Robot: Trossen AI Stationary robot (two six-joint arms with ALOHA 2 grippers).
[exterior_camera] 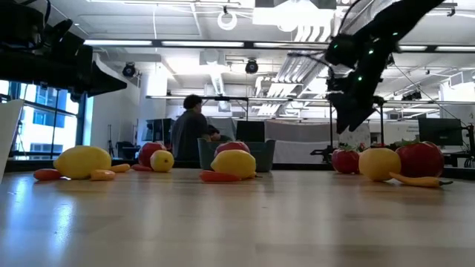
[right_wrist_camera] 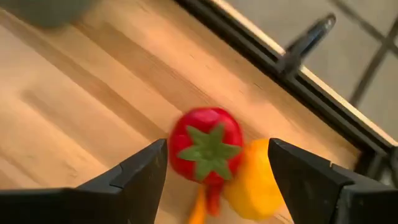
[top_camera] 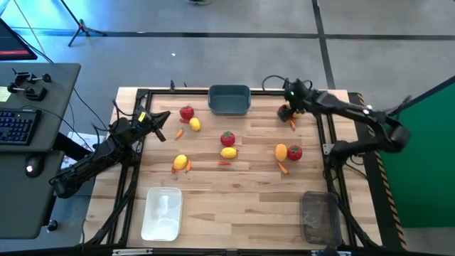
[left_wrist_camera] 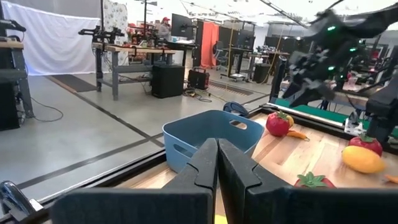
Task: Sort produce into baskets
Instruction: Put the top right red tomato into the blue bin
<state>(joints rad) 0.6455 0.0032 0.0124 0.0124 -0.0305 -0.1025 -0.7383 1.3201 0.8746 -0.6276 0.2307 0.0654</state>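
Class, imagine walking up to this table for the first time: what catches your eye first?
Bright red and yellow toy produce lies scattered across the middle of the wooden table. The right gripper, open, hovers over a red tomato near the far right corner, beside the blue basket at the far edge.

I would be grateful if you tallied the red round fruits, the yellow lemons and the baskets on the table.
Red round fruits: 4
Yellow lemons: 3
Baskets: 3
Total: 10
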